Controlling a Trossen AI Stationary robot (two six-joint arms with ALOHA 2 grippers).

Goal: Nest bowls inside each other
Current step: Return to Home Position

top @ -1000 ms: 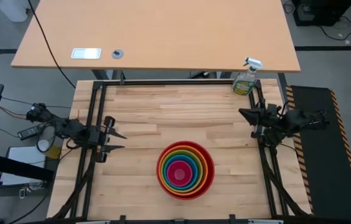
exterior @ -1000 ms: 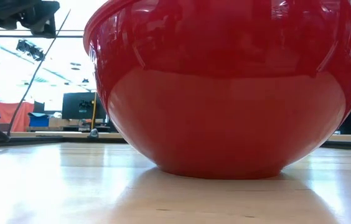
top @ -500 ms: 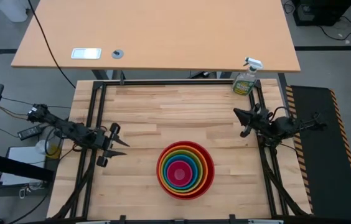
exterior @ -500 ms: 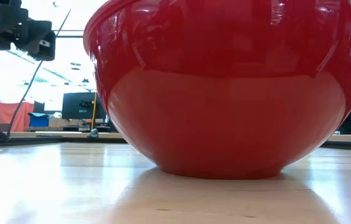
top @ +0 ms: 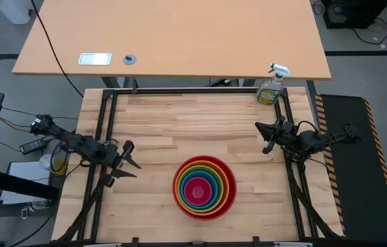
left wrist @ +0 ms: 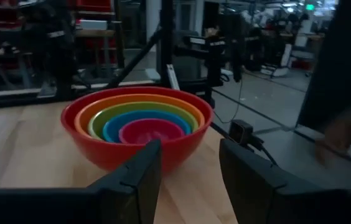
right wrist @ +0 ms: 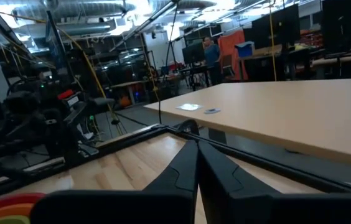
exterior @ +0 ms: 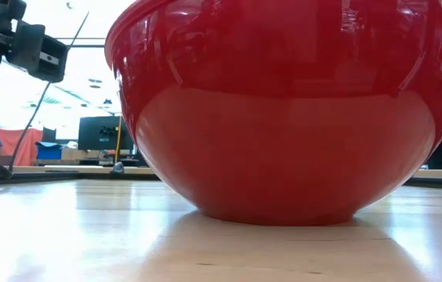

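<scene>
The bowls sit nested on the wooden table near its front edge. The large red bowl (top: 204, 186) rests on its base and holds the orange, lime green, blue and magenta-pink ones (left wrist: 152, 130), each inside the one larger. The red bowl (exterior: 284, 110) fills the low view. My left gripper (top: 132, 168) hovers open at the table's left edge and points at the bowls (left wrist: 137, 124), well short of them. My right gripper (top: 263, 136) hovers shut at the right edge, behind and to the right of the stack. In the right wrist view only the stack's rim (right wrist: 1, 208) shows.
A green spray bottle (top: 270, 88) stands at the table's far right corner. Black frame rails (top: 104, 123) run along the table's left, right and far edges. A light wooden desk (top: 173, 41) stands beyond the far edge. Bare wood (top: 193, 127) lies between the grippers.
Both grippers have sunk lower at their own sides of the table. The left one has also swung to point more toward the front, and it stays open. The right one stays shut. The nested bowls have kept still.
</scene>
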